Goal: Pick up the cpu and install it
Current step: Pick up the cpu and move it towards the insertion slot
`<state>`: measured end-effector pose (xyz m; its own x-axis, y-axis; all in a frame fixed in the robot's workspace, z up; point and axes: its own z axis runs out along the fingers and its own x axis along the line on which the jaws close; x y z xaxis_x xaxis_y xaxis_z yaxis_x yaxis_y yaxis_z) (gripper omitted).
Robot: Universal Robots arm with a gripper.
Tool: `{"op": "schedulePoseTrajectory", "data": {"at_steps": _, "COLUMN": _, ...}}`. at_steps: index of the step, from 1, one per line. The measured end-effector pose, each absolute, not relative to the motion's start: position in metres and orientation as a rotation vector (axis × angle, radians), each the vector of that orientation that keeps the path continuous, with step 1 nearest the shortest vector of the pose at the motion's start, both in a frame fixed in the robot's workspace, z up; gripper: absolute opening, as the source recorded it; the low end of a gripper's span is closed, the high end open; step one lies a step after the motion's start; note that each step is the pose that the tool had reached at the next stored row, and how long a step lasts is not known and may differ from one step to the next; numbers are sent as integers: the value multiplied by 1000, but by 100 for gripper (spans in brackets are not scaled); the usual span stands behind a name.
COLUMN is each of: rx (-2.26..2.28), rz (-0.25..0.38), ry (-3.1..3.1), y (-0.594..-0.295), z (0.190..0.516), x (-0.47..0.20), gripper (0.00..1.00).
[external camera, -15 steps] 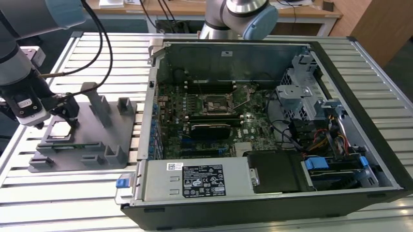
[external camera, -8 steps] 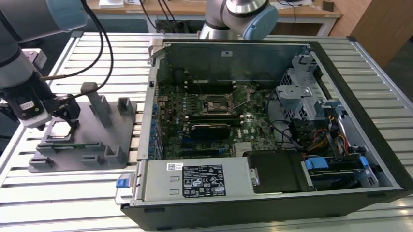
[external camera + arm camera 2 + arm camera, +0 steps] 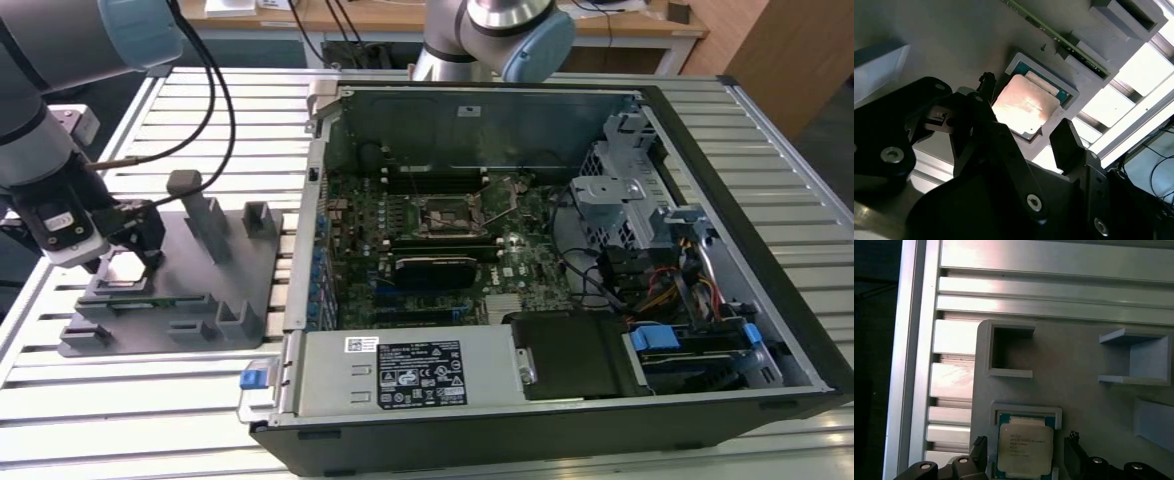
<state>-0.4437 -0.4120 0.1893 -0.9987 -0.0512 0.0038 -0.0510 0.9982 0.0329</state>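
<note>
The cpu (image 3: 1025,449), a flat square chip with a pale metal top, lies in a shallow square pocket of the grey fixture tray (image 3: 1079,390). In the second wrist view the cpu (image 3: 1024,106) catches a warm glare. My gripper (image 3: 1026,450) is open just above it, one dark finger (image 3: 980,446) on each side of the chip with gaps between fingers and edges. The exterior view shows the gripper (image 3: 118,265) low over the tray (image 3: 200,300) at that view's left, above the pale cpu (image 3: 123,268). The motherboard socket (image 3: 447,215) sits inside the open computer case.
The open computer case (image 3: 561,250) lies on a slatted aluminium table (image 3: 174,400), to the exterior view's right of the tray. Upright grey posts (image 3: 200,215) and box-shaped holders (image 3: 1009,351) rise from the tray. A second robot arm (image 3: 494,35) stands behind the case.
</note>
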Motion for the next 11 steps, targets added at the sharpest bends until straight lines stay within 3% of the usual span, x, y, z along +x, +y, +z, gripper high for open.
{"op": "schedulePoseTrajectory", "data": {"at_steps": 11, "rx": 80, "rz": -52, "ry": -3136, "y": -412, "z": 186, "x": -444, "gripper": 69}}
